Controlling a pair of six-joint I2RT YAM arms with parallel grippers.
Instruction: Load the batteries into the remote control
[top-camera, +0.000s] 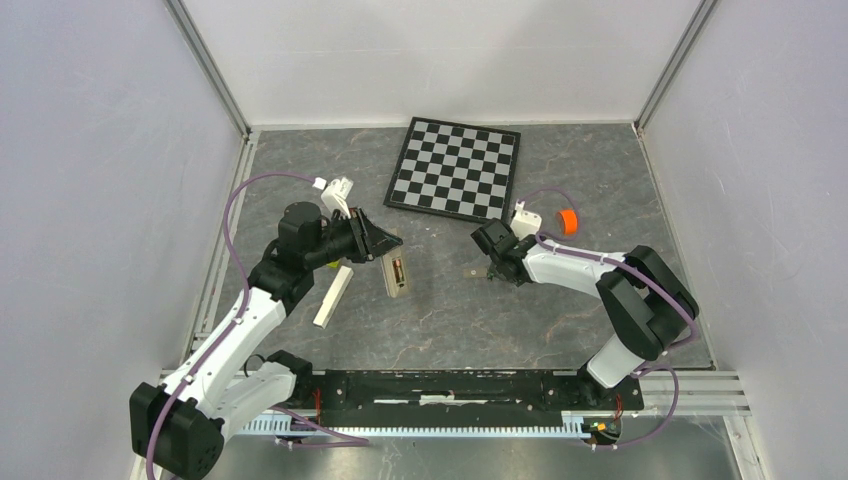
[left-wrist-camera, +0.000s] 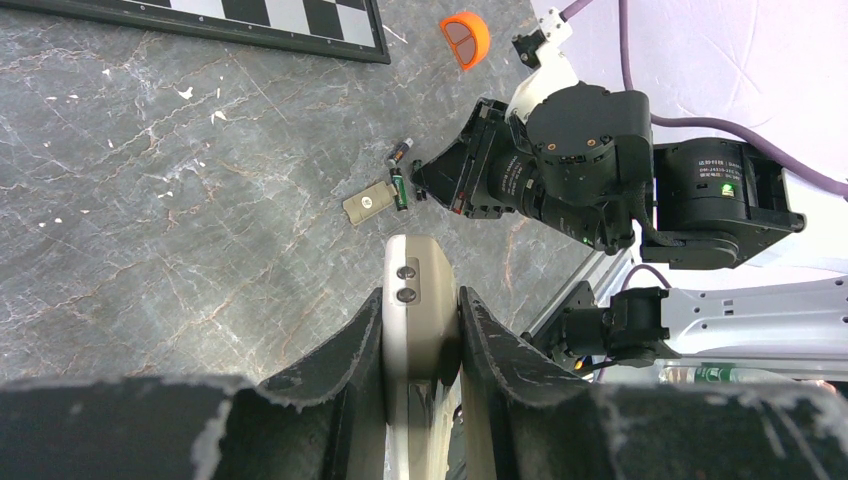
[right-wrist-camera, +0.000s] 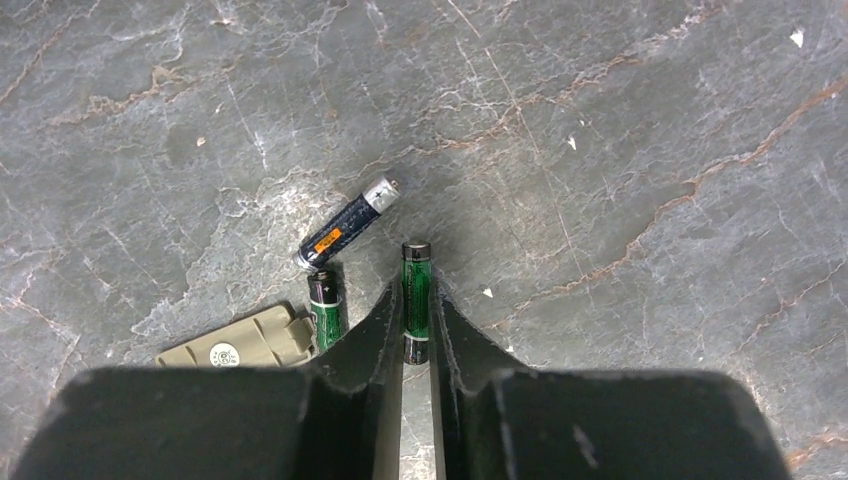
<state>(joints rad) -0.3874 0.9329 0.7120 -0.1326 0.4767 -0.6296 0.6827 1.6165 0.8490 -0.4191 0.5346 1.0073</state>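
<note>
Right wrist view: right hand narrow, tight on green battery; left hand tight around remote control.

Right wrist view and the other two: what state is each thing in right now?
remote control: clamped in the left gripper
green battery: pinched by the right gripper
second green battery: lying loose
dark battery: lying loose
battery cover: off, lying loose
orange cap: lying loose, untouched
chessboard: lying flat
cream block: lying flat
</note>
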